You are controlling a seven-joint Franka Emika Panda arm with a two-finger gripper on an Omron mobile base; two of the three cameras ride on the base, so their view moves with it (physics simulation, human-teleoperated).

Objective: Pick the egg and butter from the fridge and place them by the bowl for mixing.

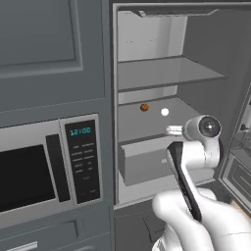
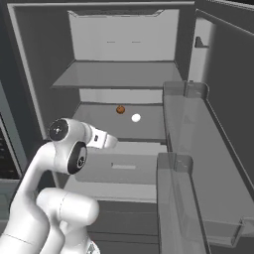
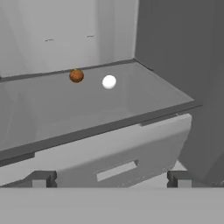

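- A reddish-brown ball (image 3: pixel 76 75) sits far back on the shelf ahead of me.
- A black-windowed microwave (image 1: pixel 46 169) sits to my left.

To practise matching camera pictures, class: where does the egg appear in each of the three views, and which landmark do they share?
Left base view: the egg lies right of centre on the fridge's middle shelf.
Right base view: near the picture's centre, on that shelf.
Hand view: upper middle, towards the shelf's back.
Shared landmark: the reddish-brown ball just to the egg's left, apart from it, in all three.

White arm (image 1: pixel 196 206) — dark joints
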